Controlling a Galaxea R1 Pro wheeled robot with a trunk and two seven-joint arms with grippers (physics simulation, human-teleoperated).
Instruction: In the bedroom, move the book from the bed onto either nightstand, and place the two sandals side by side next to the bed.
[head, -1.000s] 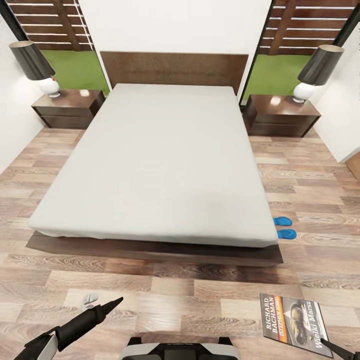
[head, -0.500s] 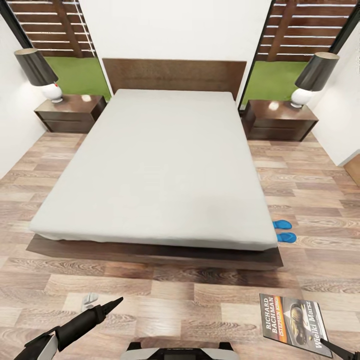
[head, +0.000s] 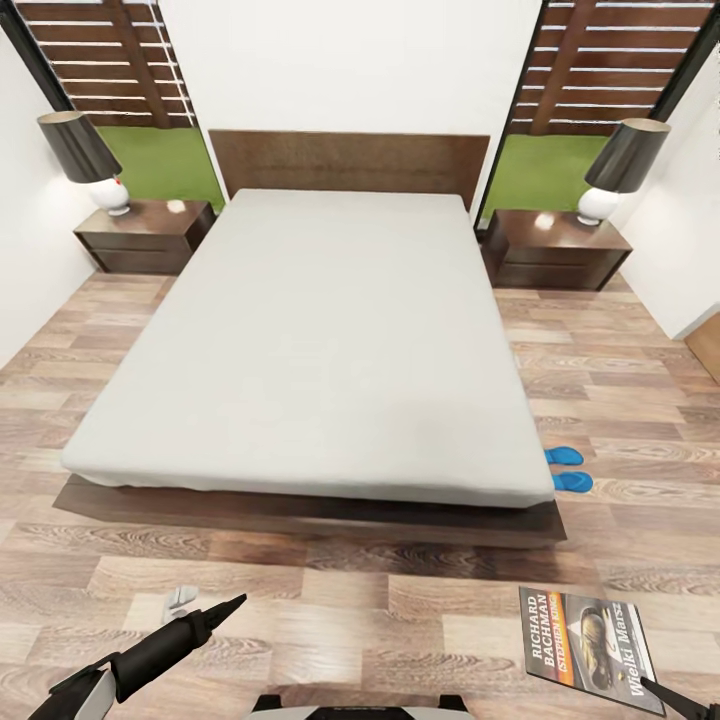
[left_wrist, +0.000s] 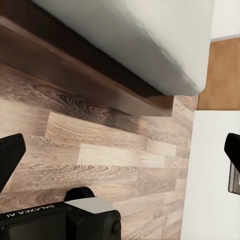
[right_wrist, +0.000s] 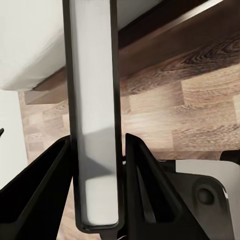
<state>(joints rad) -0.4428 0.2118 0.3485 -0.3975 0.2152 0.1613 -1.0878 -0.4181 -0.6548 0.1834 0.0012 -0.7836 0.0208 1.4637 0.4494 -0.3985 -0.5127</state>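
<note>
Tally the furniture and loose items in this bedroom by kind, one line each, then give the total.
Bed: 1
Nightstands: 2
Lamps: 2
Blue sandals: 2
Book, held by the right gripper: 1
Total: 8

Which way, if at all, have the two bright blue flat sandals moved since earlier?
No. The sandals stay by the same foot corner of the grey bed; the camera shifted.
</note>
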